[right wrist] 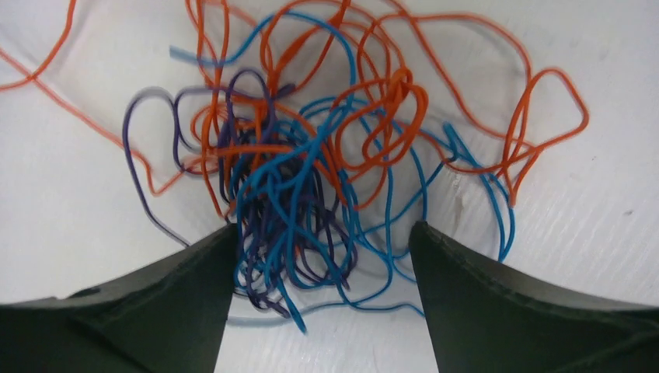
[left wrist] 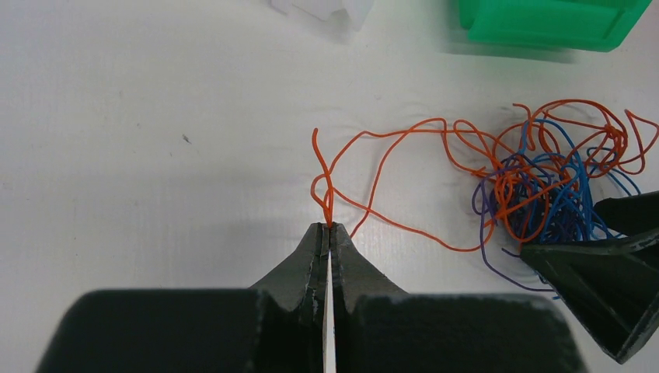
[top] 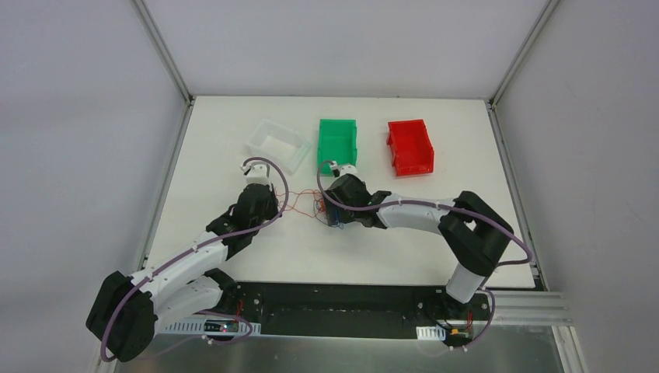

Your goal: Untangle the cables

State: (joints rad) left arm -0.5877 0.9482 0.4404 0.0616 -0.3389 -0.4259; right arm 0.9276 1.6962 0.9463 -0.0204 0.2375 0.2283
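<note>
The cables form a scribbly tangle of orange, blue and purple wires on the white table between the two arms. My left gripper is shut on a loop of the orange cable, which runs from its tips right to the tangle. In the top view the left gripper is left of the tangle. My right gripper is open, its fingers straddling the blue and purple strands of the tangle. Its fingers also show in the left wrist view.
Three bins stand at the back of the table: a clear one, a green one just behind the right gripper, and a red one. The green bin also shows in the left wrist view.
</note>
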